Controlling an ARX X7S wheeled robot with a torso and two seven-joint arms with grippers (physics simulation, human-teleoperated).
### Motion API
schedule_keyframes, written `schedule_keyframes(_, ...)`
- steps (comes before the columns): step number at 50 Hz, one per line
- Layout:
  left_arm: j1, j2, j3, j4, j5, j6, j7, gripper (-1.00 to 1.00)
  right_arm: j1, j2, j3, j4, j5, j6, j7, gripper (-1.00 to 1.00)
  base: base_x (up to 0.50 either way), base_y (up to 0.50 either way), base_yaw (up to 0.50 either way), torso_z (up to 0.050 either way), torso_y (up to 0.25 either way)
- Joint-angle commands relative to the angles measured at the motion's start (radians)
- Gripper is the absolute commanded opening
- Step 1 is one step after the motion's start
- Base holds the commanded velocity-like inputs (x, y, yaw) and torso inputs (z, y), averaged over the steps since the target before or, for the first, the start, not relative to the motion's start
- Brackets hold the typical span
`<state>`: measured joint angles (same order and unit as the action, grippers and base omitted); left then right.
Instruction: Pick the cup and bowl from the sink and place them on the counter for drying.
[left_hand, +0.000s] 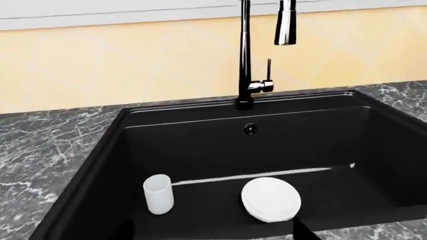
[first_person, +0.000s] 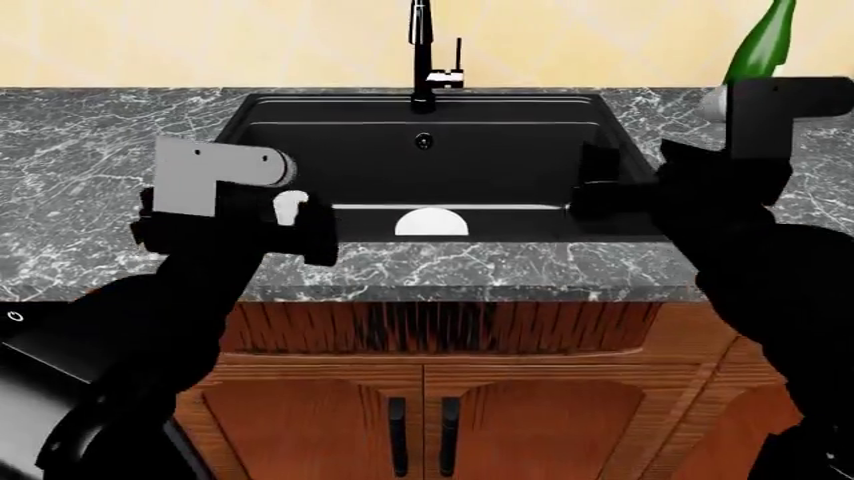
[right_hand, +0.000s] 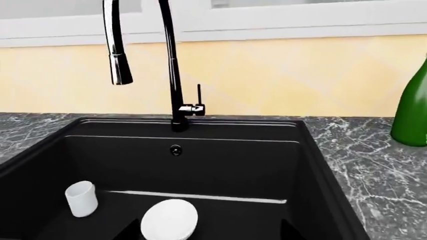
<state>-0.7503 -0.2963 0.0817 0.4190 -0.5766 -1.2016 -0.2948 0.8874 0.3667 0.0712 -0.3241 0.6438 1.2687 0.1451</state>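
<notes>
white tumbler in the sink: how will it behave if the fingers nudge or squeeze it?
The small white handleless cup stands upright on the floor of the matte black sink. It is taller than wide, so a high sideways nudge would probably tip it, and its round wall would let it roll. It looks smooth and thin-walled, so likely light and a bit slippery.

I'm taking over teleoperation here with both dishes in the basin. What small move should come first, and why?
Probably lower the left gripper toward the cup. The cup stands upright on the left of the sink floor, apart from the bowl, and that arm hangs nearest it. Neither gripper holds anything.
</notes>
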Motion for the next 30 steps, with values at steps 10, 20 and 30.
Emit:
schedule_keyframes(10, -0.197, -0.038, -0.033, -0.079, -0.070, -0.179, 0.012, 1.00, 0.066, 0.082, 0.031, 0.055, 0.060, 0.096, -0.046, 1.00, 0.48, 0.02, 0.00, 0.000, 0.000)
schedule_keyframes(20, -0.156, -0.042, -0.063, -0.059, -0.091, -0.183, 0.008, 1.00, 0.046, 0.098, 0.043, -0.002, 0.079, 0.121, -0.029, 1.00, 0.49, 0.02, 0.00, 0.000, 0.000)
schedule_keyframes(30, -0.158, -0.050, -0.056, -0.063, -0.097, -0.182, 0.009, 1.00, 0.009, 0.100, 0.037, -0.005, 0.071, 0.097, -0.022, 1.00, 0.49, 0.05, 0.00, 0.000, 0.000)
